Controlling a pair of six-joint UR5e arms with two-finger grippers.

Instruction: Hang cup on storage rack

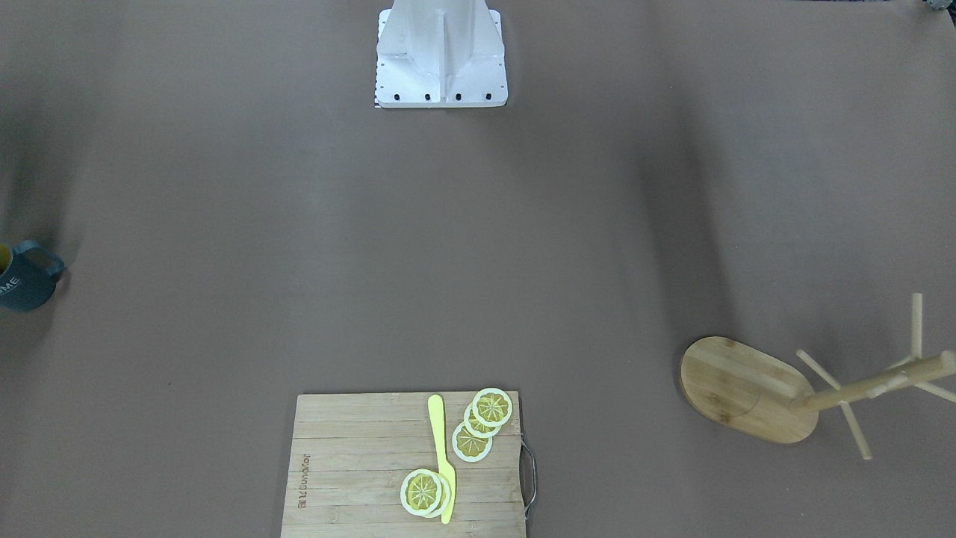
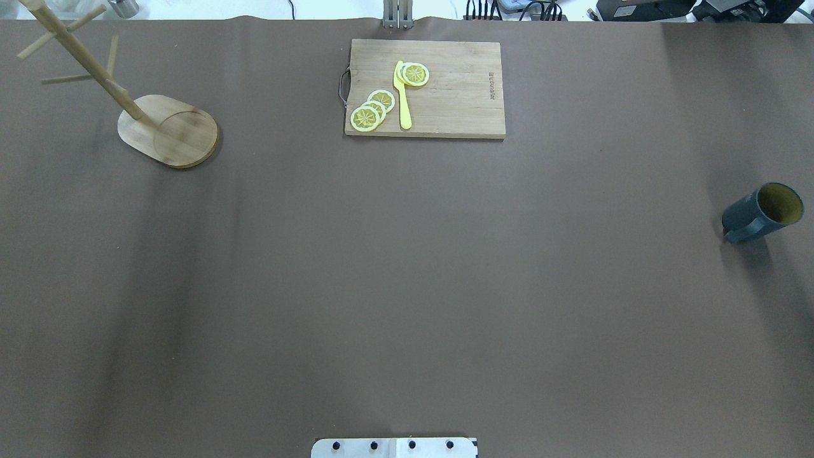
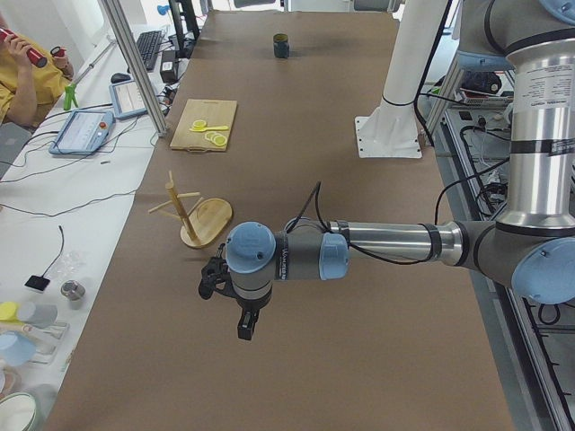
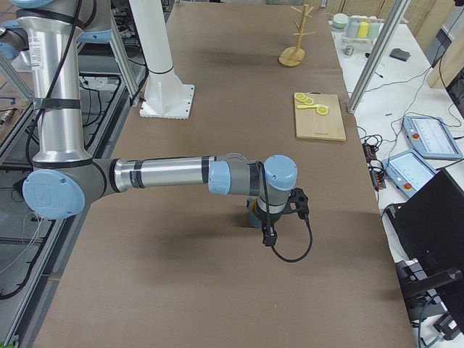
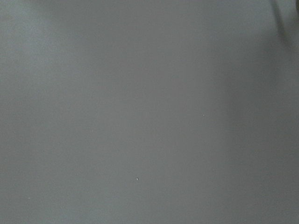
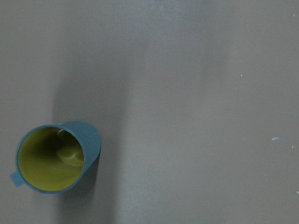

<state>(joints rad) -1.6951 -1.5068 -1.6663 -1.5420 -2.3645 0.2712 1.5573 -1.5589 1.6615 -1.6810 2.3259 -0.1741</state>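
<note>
The dark teal cup (image 2: 760, 213) with a yellow inside stands upright at the table's right end. It also shows at the left edge of the front view (image 1: 26, 278) and from above in the right wrist view (image 6: 53, 156). The bamboo storage rack (image 2: 168, 130) stands at the far left, its pegs bare, and also shows in the front view (image 1: 747, 388). My right gripper (image 4: 297, 203) hovers to the right of the cup. My left gripper (image 3: 212, 280) hangs over bare table, nearer me than the rack (image 3: 202, 220). Both show only in side views, so I cannot tell whether they are open or shut.
A rectangular wooden cutting board (image 2: 458, 95) lies at the far middle edge with lemon slices (image 2: 372, 111) and a yellow knife (image 2: 402, 95) on it. The white robot base (image 1: 441, 56) stands at the near middle edge. Operators' equipment lies beyond the far edge.
</note>
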